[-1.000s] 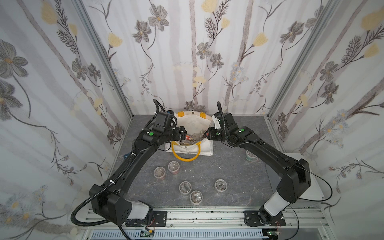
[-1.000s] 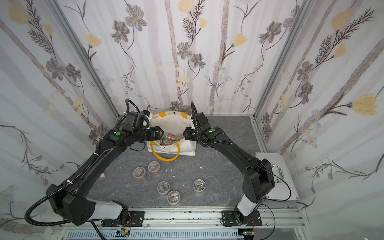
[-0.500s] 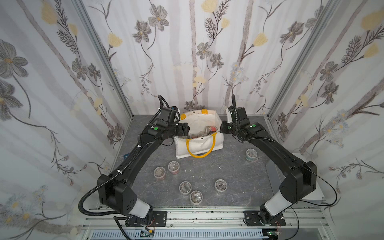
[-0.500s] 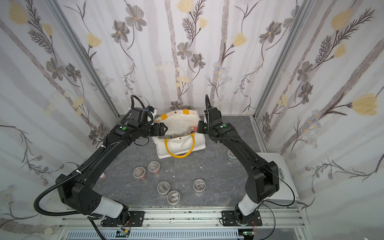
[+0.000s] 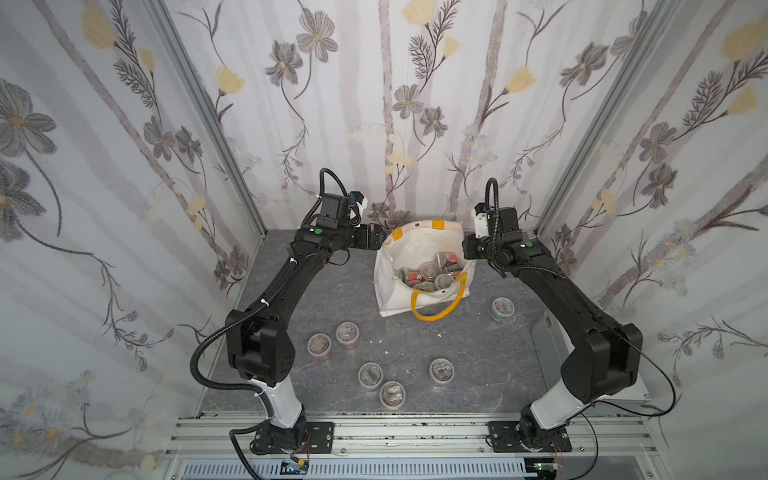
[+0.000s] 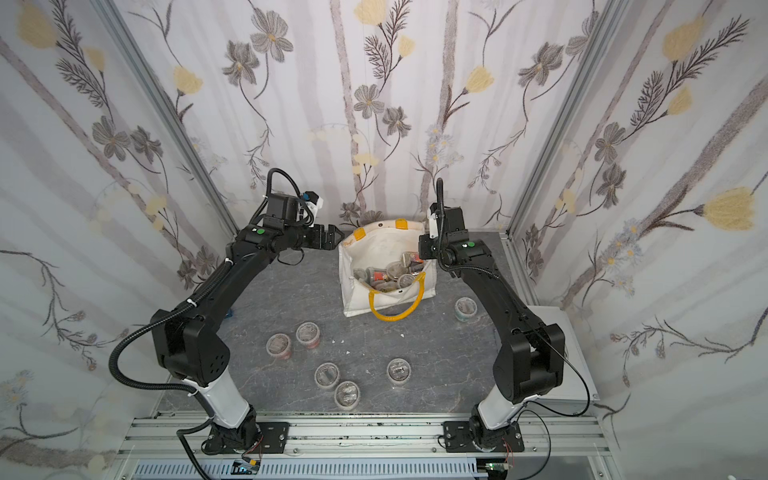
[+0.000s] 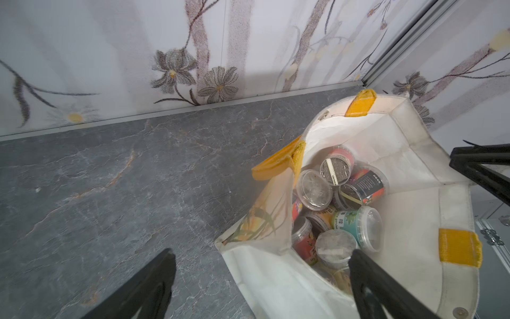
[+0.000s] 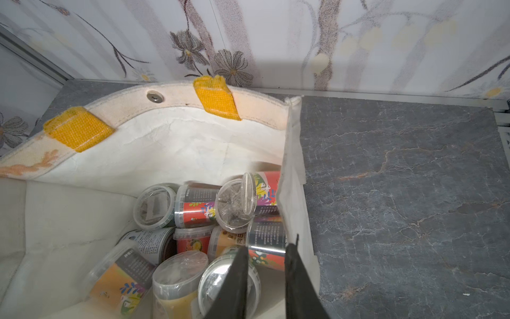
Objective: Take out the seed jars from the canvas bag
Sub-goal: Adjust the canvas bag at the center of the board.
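The cream canvas bag (image 5: 390,286) (image 6: 357,293) stands open near the back wall, one yellow handle hanging down its front. Several seed jars (image 5: 432,270) (image 6: 395,270) lie jumbled inside it, shown close in the left wrist view (image 7: 335,168) and the right wrist view (image 8: 193,210). Several more jars (image 5: 347,334) (image 6: 307,334) stand on the table in front. My left gripper (image 5: 380,241) (image 7: 262,252) is wide open, straddling the bag's left wall (image 7: 400,154). My right gripper (image 5: 467,249) (image 8: 269,245) hovers just inside the right wall (image 8: 165,149), jaws slightly apart, holding nothing.
One green-banded jar (image 5: 503,309) stands alone on the table to the right of the bag. A silver metal case (image 6: 557,332) lies at the right edge under my right arm. The flowered back wall rises close behind the bag. Aluminium rails (image 5: 386,432) run along the front.
Both arms have drawn apart and back. The bag has shifted right, and now stands with its mouth wide. My left gripper has opened fully, and the right one has let go of the rim.
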Robot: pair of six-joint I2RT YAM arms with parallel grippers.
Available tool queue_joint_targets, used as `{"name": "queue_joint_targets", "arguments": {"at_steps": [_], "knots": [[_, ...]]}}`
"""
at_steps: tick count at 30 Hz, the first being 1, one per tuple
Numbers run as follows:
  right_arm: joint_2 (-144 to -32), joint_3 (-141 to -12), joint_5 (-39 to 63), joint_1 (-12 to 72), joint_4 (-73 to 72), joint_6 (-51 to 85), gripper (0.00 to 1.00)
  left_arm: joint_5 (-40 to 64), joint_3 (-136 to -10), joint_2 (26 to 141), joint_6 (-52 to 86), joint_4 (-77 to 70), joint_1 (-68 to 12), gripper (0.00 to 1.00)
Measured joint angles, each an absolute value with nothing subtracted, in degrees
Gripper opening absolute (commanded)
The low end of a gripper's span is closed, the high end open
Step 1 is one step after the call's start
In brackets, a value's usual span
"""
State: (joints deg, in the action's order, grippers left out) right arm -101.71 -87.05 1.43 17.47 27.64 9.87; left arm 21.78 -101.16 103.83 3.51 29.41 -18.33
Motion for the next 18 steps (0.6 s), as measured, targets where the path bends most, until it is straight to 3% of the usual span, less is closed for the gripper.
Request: {"name": "queue_joint_targets", "arguments": {"at_steps": [5, 9, 15, 18], "knots": [[-97.30, -85.34, 1.10, 16.43, 27.68, 16.12, 0.63, 27.22, -110.34, 112.25, 1.08, 28.88, -18.37, 0.99], [-91.46, -79.96, 3.73, 16.19, 27.24, 26.06, 0.66, 28.84, -119.17, 119.26, -1.78, 30.13, -18.55, 0.90], [-88.40, -74.13, 9.43, 17.34, 27.11, 41.23, 0.66, 30.89, -125.36, 124.75, -5.67, 35.16, -19.57, 0.70], [-90.06, -74.22, 9.19, 17.34, 26.65, 45.30, 0.55, 32.36, -125.36, 125.03, -6.02, 36.86, -20.01, 0.59]]}}
